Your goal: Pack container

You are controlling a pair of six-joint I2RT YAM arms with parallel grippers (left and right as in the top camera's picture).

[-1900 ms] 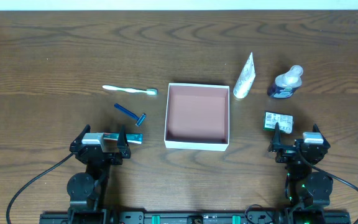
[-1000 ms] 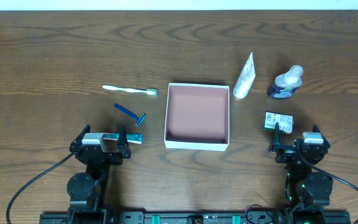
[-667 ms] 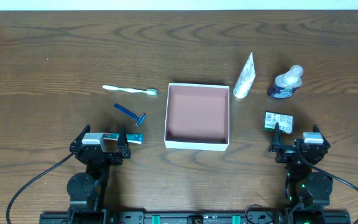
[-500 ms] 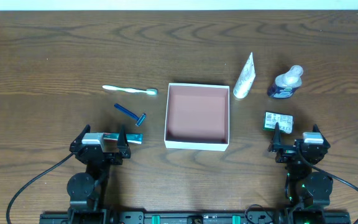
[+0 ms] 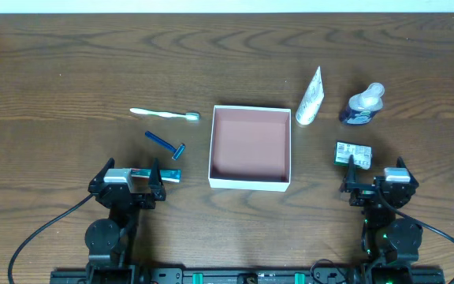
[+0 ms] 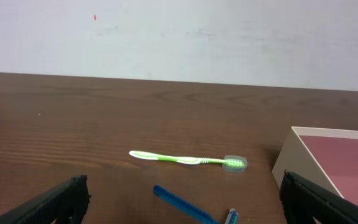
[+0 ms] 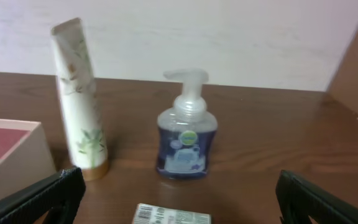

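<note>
Container (image 5: 249, 184) seen mid-table from overhead, toothbrush (image 5: 164, 114) and razor (image 5: 165, 144) laid left of it, tube (image 5: 310, 96) and pump bottle (image 5: 362, 106) right, left gripper (image 6: 183, 185) shown spread wide in left wrist view, right gripper (image 7: 180, 182) shown spread wide in right wrist view

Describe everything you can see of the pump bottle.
The pump bottle is squat and rounded, of clear plastic by the look of it, filled with dark blue liquid. It has a white pump head with the spout pointing left in the right wrist view, and a blue-and-white front label with a green spot. It stands upright on the table, to the right of the standing tube and apart from it, beyond the small packet. Nothing but the table touches it.
</note>
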